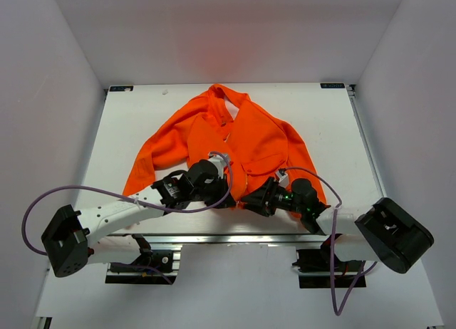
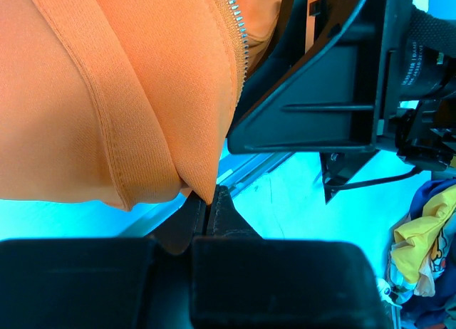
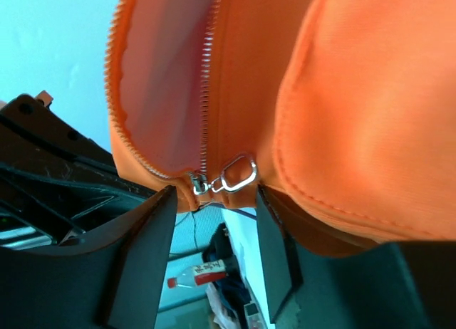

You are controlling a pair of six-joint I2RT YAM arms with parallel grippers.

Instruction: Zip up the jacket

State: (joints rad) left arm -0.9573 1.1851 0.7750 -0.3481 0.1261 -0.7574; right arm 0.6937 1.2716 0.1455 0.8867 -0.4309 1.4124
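Observation:
The orange jacket lies spread on the white table, collar at the far side, hem toward me. My left gripper is at the hem's middle. In the left wrist view it is shut on the bottom corner of the jacket, beside the zipper teeth. My right gripper is just right of it. The right wrist view shows it open, its fingers flanking the silver slider and pull tab without touching. Pink lining shows between the separated teeth.
The table's near edge has a metal rail right below both grippers. White walls enclose the table on three sides. Beyond the edge, a small bottle and a heap of coloured cloth lie below.

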